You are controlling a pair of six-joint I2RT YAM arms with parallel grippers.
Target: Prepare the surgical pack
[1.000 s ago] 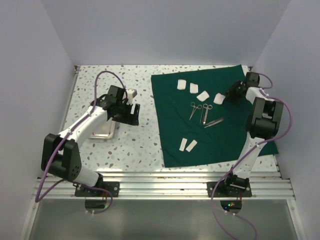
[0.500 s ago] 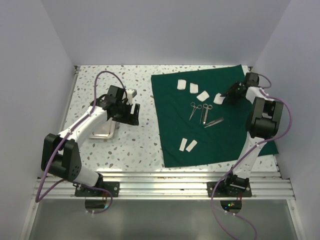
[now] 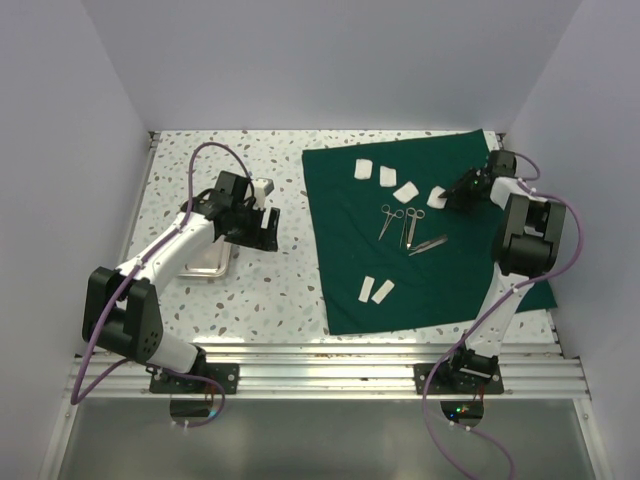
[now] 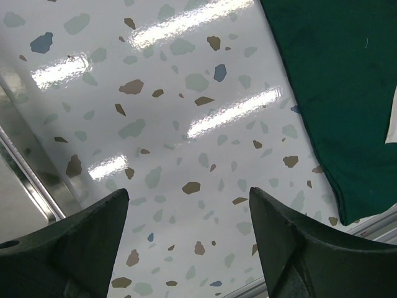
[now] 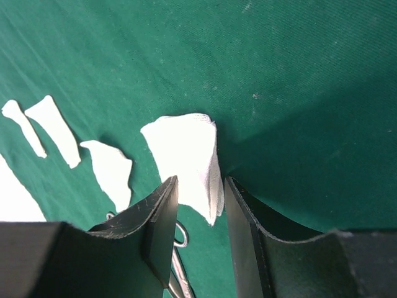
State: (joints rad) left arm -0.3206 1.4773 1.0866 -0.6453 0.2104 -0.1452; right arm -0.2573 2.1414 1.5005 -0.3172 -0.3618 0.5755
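white gauze piece (image 5: 186,162) on the green drape (image 3: 440,270) sits with its near edge between the right gripper's closing fingers, not yet pinched, seemingly for lifting toward the steel tray (image 3: 205,262), where the left gripper (image 4: 186,248) hangs spread and empty.

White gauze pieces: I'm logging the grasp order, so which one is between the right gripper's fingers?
The rightmost white gauze piece in the far row of four; the right gripper straddles its edge, the other five lie untouched.

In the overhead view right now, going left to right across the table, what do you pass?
Steel tray → left gripper → green drape edge → scissors → right gripper at a gauze piece.
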